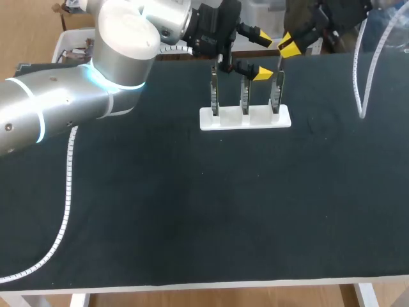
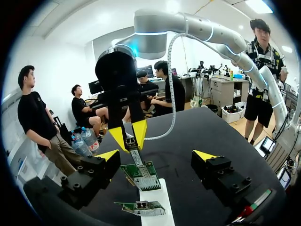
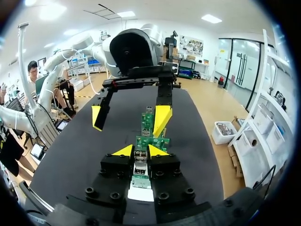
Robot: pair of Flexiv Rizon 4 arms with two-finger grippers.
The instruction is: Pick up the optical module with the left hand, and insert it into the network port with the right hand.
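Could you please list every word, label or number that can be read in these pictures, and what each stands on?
No text can be read in any view.
Circuit boards in the white holder: any print is too small to read.
Circuit board in the right gripper: its markings are blurred.

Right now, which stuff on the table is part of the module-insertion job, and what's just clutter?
Job:
- white rectangular plastic stand
- three upright green circuit boards with metal ports, standing in it
- left gripper, open at the boards
- right gripper, shut on the end board

Lying about:
- white spiral-wrapped cables trailing across the black table
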